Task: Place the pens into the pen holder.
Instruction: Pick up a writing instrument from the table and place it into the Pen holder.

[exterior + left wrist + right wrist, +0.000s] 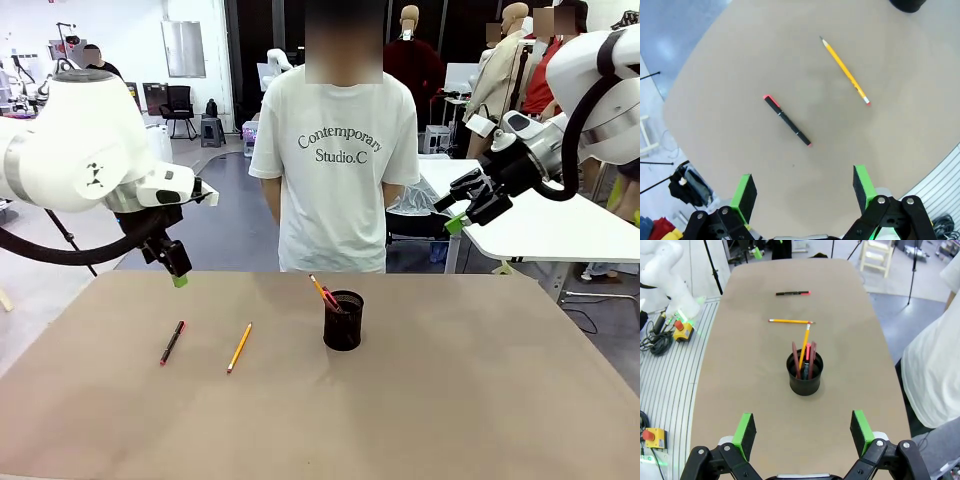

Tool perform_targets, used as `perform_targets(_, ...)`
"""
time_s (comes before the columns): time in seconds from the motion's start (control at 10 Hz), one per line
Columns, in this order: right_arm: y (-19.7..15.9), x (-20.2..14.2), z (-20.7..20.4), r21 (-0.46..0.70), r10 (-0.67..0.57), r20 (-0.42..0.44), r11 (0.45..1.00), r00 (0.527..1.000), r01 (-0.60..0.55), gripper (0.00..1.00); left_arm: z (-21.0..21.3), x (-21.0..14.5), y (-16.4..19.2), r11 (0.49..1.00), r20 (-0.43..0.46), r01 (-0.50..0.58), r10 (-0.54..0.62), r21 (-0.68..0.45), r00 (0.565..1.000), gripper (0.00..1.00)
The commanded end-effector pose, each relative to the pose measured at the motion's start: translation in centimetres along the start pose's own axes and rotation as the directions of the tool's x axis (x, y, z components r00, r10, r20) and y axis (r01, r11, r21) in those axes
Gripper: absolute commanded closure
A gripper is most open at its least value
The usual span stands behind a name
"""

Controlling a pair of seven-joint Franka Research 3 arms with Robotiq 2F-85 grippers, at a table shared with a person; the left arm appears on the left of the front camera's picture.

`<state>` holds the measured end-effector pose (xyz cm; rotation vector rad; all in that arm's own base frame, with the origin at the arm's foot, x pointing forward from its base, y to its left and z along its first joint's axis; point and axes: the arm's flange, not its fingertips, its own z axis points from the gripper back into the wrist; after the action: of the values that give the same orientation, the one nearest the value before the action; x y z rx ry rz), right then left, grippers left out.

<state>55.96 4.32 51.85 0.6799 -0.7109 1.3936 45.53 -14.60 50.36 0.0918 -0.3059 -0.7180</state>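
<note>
Left gripper [802, 176], right gripper [801, 416] apart; red pen [172, 342], pencil [239, 347] on table [450, 400]; pen holder [343, 322] holds pens [803, 352]

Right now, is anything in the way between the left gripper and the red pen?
No, nothing visible stands between them. The open left gripper hangs above the red pen; the pencil lies apart from it.

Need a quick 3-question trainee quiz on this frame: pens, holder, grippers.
1. True or false: the red pen lies on the table, outside the pen holder.
2. Which loose item lies nearer the pen holder? A) red pen B) pencil C) both touch it
3. Fill in: the left gripper, above the table, is ___ (open/shut).
Key: 1 true; 2 B; 3 open.
</note>
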Motion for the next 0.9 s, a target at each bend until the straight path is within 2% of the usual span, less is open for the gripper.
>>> perform_targets(0.0, 0.0, 0.2, 0.0, 0.000, 0.003, -0.001, 1.000, 1.000, -0.003, 0.00, 0.7, -0.3, 0.9, 1.000, -0.009, -0.007, 0.007, 0.013, 1.000, 0.00)
perform_targets(0.2, 0.0, 0.2, 0.0, 0.000, 0.003, -0.001, 1.000, 1.000, -0.003, 0.00, 0.2, -0.1, 0.4, 1.000, 0.001, -0.007, 0.007, 0.002, 1.000, 0.00)
perform_targets(0.3, 0.0, 0.2, 0.0, 0.000, 0.003, -0.001, 1.000, 1.000, -0.003, 0.00, -0.6, 1.2, -0.8, 0.994, -0.108, -0.113, 0.113, 0.009, 0.988, 0.00)
perform_targets(0.5, 0.0, 0.2, 0.0, 0.000, 0.003, -0.001, 1.000, 1.000, -0.003, 0.00, -3.5, 3.6, -1.6, 0.976, -0.157, -0.219, 0.218, 0.007, 0.963, 0.00)
perform_targets(0.6, 0.0, 0.2, 0.0, 0.000, 0.003, -0.001, 1.000, 1.000, -0.003, 0.00, -5.1, 5.1, -2.1, 0.952, -0.182, -0.305, 0.302, 0.009, 0.936, 0.00)
perform_targets(0.8, 0.0, 0.2, 0.0, 0.000, 0.003, -0.001, 1.000, 1.000, -0.003, 0.00, -8.4, 7.5, -2.9, 0.943, -0.120, -0.332, 0.330, 0.004, 0.936, 0.00)
